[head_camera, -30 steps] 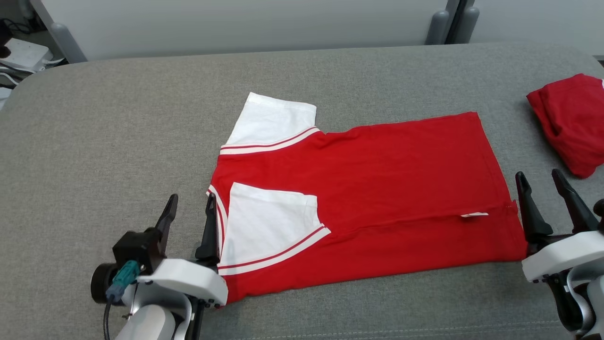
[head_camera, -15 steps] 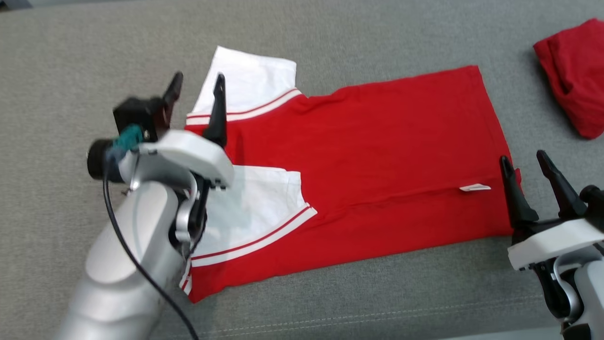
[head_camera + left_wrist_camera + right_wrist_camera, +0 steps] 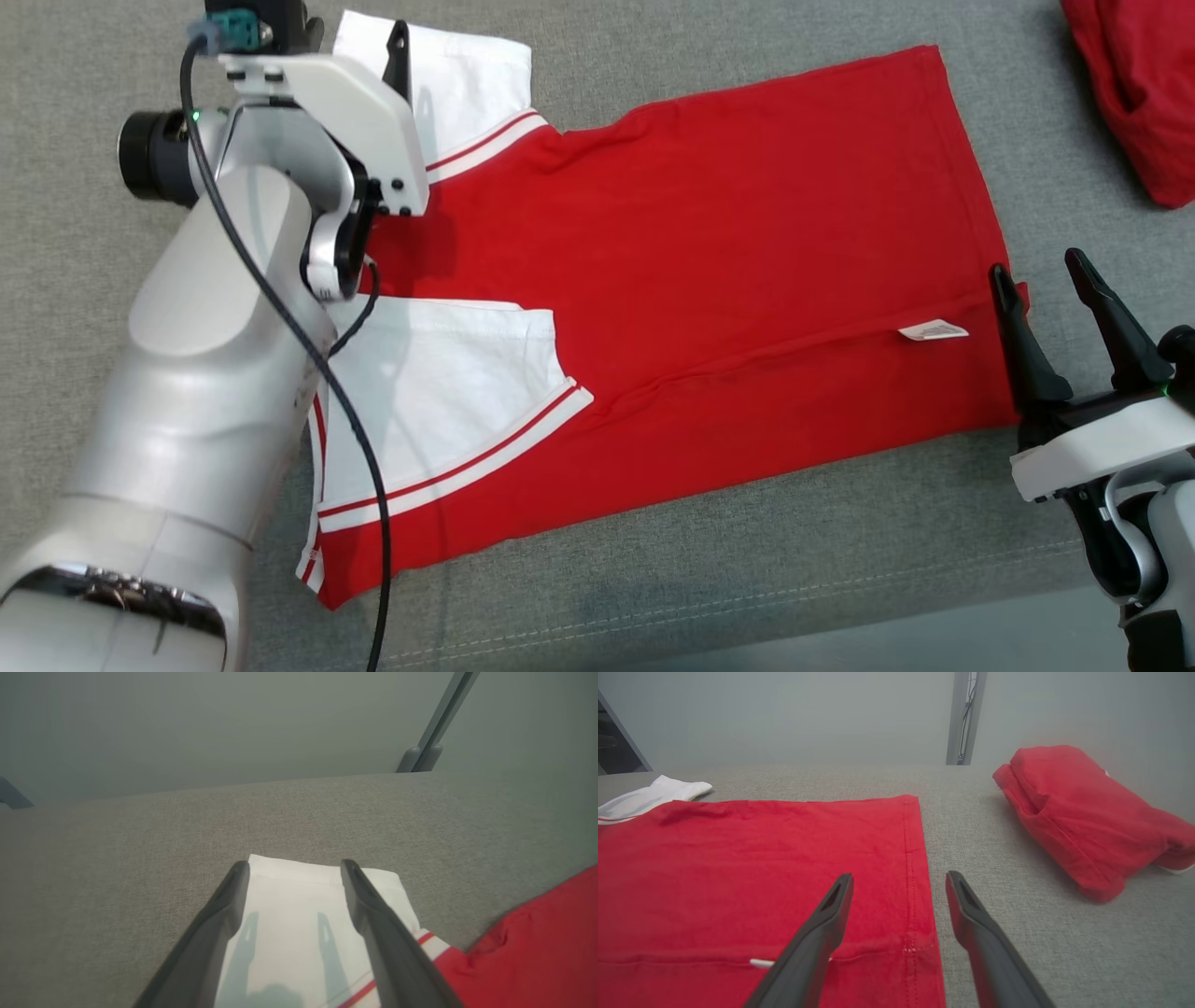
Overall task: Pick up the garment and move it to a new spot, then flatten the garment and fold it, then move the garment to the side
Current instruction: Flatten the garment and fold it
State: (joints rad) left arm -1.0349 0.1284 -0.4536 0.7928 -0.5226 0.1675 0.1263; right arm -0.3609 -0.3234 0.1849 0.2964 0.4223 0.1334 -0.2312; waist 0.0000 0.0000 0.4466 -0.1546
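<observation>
Writing on the small white label (image 3: pixel 934 329) is too small to read. The tag sticks out from a lengthwise fold line near the hem of the garment (image 3: pixel 747 233).

The table (image 3: pixel 653 579) is covered in grey woven fabric with a stitched seam along its near edge. Behind it, in the wrist views, stand plain pale grey wall panels (image 3: pixel 210 728) joined by a grey post (image 3: pixel 437 728).

The garment is a red short-sleeved shirt lying flat across the middle of the table, hem toward the robot's right. Its sleeves are white, each edged with red and white stripes. The far sleeve (image 3: pixel 467 75) lies spread out on the grey cloth. The near sleeve (image 3: pixel 439 392) is folded in over the red body. The near long edge of the body is also turned in, giving a straight crease. A second red garment (image 3: pixel 1134 84), bundled up, sits well apart at the far right.

The left hand (image 3: pixel 295 863) hangs over the far sleeve with its fingers apart and nothing between them, and their shadows fall on the white cloth. The right hand (image 3: pixel 1036 263) is at the hem corner beside the label, fingers likewise apart and empty. One finger is over the red cloth and the other over the bare table. It does not touch the cloth.
</observation>
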